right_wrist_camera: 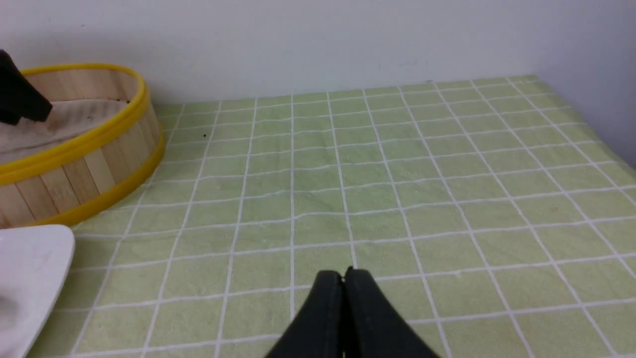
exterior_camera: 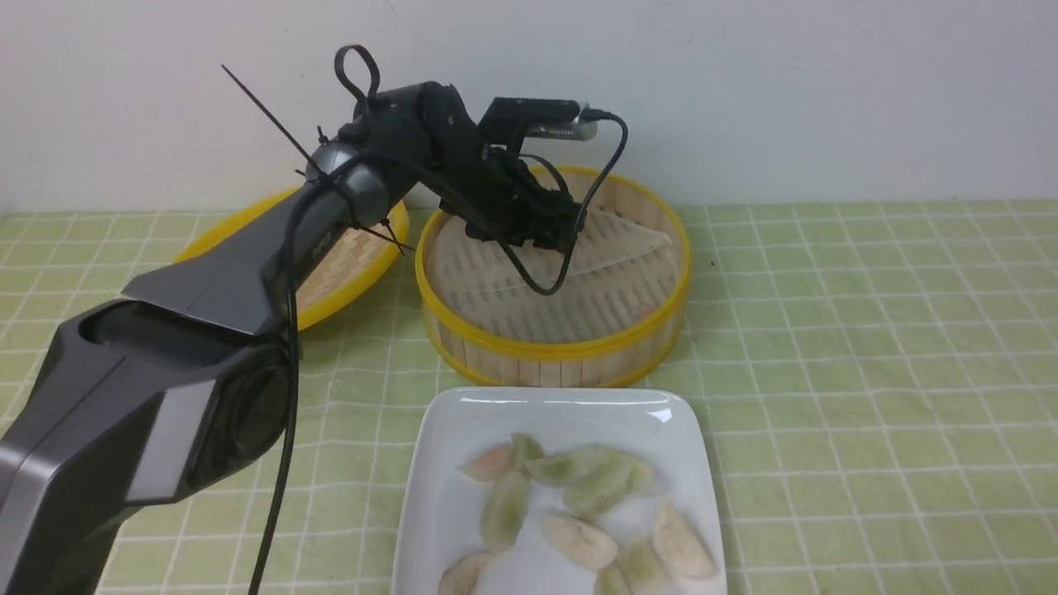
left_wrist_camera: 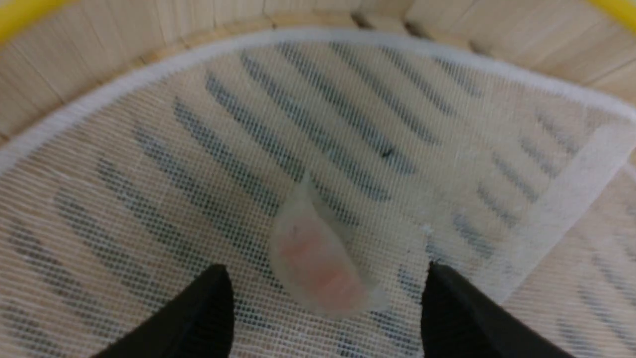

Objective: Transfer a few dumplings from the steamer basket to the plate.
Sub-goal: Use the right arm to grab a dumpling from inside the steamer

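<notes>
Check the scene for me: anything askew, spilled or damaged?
Nothing looks spilled or broken. Slightly odd: the shallow woven lid looks tilted beside the steamer basket, and a pale strip crosses the basket's liner; whether that is a fold or a seam, I can't tell.

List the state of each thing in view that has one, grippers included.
left gripper: open, over the liner, dumpling between its fingertips in view, not gripped
right gripper: shut, nothing between its fingertips
pinkish dumpling: lying on the liner, ungripped
bamboo steamer basket: uncovered, upright
perforated liner: spread inside the basket
woven-bamboo lid: off the basket, beside it
white square plate: holding several dumplings
</notes>
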Motion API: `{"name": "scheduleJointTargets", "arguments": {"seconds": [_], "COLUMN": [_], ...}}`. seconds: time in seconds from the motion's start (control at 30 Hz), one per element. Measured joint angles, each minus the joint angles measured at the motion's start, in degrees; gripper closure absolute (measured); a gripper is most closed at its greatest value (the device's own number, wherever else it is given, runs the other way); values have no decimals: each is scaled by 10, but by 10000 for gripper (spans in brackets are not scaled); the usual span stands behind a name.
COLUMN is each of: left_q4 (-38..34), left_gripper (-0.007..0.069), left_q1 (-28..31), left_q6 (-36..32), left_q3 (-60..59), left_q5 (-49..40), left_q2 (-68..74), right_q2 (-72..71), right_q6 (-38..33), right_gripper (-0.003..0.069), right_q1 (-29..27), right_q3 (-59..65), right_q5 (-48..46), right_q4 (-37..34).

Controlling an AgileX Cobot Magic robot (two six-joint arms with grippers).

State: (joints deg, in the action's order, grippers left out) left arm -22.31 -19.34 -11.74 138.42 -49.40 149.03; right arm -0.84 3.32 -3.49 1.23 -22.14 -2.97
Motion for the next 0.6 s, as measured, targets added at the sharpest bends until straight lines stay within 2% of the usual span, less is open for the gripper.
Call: {"name": "scheduleJointTargets", "arguments": {"seconds": [0.13, 0.27, 0.43, 0.5, 0.6], "left_q4": [1, 8, 10, 11, 14], "left_gripper": [170, 235, 538, 601, 624], "left_q1": [0, 0, -1, -1, -1], "left_q6": [-5, -5, -13, -20, -20], "left_q3": [2, 5, 6, 9, 23], "left_q5": [1, 5, 4, 0, -28], "left_q2": [5, 9, 12, 12, 12], "right_q2": [0, 0, 0, 0, 0], "right_q6": [0, 0, 0, 0, 0], "right_gripper": [669, 669, 669, 669, 669], "right_q1": [0, 0, 0, 0, 0], "right_q3": [0, 0, 0, 0, 0], "right_q5": [0, 0, 0, 0, 0], "right_q4": [0, 0, 0, 0, 0]}}
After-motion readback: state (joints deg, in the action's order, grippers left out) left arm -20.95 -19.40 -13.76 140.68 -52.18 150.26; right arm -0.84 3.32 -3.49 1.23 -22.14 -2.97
